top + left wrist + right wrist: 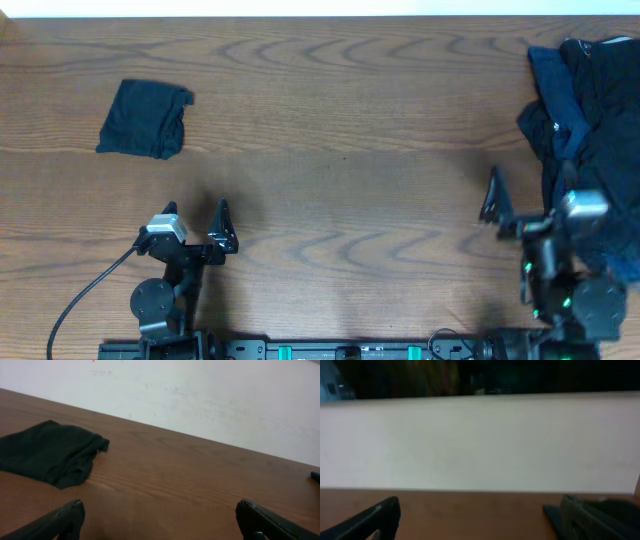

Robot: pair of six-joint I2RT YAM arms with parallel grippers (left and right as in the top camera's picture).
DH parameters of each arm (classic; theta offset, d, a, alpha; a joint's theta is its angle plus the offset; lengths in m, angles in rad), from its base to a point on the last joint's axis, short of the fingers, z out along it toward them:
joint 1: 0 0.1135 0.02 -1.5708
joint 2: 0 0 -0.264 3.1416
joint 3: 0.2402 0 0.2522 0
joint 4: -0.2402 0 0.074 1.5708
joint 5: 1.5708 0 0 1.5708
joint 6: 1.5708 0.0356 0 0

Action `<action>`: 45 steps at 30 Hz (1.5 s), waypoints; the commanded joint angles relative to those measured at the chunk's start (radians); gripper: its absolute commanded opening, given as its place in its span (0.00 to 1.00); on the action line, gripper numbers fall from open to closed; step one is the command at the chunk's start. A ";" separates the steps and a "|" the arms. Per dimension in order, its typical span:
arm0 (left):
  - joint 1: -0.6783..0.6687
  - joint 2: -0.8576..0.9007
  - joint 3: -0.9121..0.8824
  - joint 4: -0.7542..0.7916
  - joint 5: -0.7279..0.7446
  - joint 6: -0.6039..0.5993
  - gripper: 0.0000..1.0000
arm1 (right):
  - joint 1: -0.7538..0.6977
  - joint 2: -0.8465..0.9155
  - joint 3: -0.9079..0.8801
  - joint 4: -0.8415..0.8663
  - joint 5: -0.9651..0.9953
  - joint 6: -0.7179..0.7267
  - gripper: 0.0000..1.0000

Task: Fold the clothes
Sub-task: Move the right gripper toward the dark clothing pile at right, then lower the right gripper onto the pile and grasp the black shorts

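Observation:
A small folded black garment (147, 118) lies flat at the far left of the table; the left wrist view shows the same garment (50, 452) ahead and to the left. A loose pile of black and navy clothes (590, 110) is heaped at the right edge. My left gripper (196, 208) sits near the front, below the folded piece, open and empty (160, 517). Beside the pile's lower left, my right gripper (533, 195) is open, its right finger high above the dark fabric (615, 510). In the right wrist view this gripper (480, 517) holds nothing.
The wooden table (340, 150) runs to a pale wall (210, 395) at the back. A black cable (85, 290) trails from the left gripper. The right wrist is partly over the pile's lower part.

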 commanded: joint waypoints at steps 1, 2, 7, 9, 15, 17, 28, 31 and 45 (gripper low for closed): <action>0.000 0.001 -0.016 -0.039 0.008 0.013 0.98 | -0.008 0.200 0.160 -0.025 0.013 0.022 0.99; 0.000 0.001 -0.016 -0.040 0.008 0.013 0.98 | -0.008 0.256 0.206 -0.039 0.013 0.022 0.99; 0.000 0.001 -0.016 -0.039 0.008 0.013 0.98 | -0.013 0.547 0.459 -0.193 0.014 -0.054 0.99; 0.000 0.001 -0.016 -0.039 0.008 0.013 0.98 | -0.032 0.660 0.558 -0.278 0.014 -0.084 0.99; 0.000 0.001 -0.016 -0.040 0.008 0.013 0.98 | -0.116 0.897 0.703 -0.384 0.013 -0.090 0.99; 0.000 0.001 -0.016 -0.040 0.008 0.013 0.98 | -0.127 0.934 0.703 -0.375 0.013 -0.090 0.99; 0.000 0.001 -0.016 -0.039 0.008 0.013 0.98 | -0.153 1.057 0.701 -0.325 0.085 -0.208 0.95; 0.000 0.001 -0.016 -0.040 0.008 0.013 0.98 | -0.153 1.081 0.701 -0.316 0.104 -0.280 0.99; -0.101 -0.001 -0.014 -0.041 0.008 0.013 0.98 | -0.187 1.165 0.701 -0.334 0.277 -0.389 0.99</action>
